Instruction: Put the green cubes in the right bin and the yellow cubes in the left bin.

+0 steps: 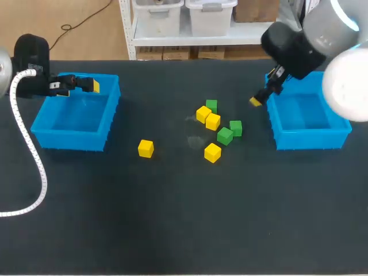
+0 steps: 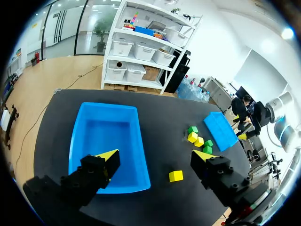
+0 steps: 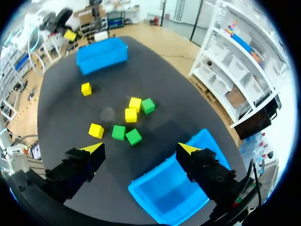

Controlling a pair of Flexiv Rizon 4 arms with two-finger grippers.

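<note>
Black table [image 3: 66, 108] — cubes [image 3: 130, 115] clustered ahead of right end effector [image 3: 141, 148]; it gapes wide, empty.

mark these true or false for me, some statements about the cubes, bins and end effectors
1. The left blue plastic bin and the right blue plastic bin hold no cubes. True.
2. Five small green cubes lie on the black table. False: three do.
3. The left end effector is shut on a cube. False: it is open and empty.
4. Four small yellow cubes lie on the table. True.
5. The right end effector is open. True.
</note>
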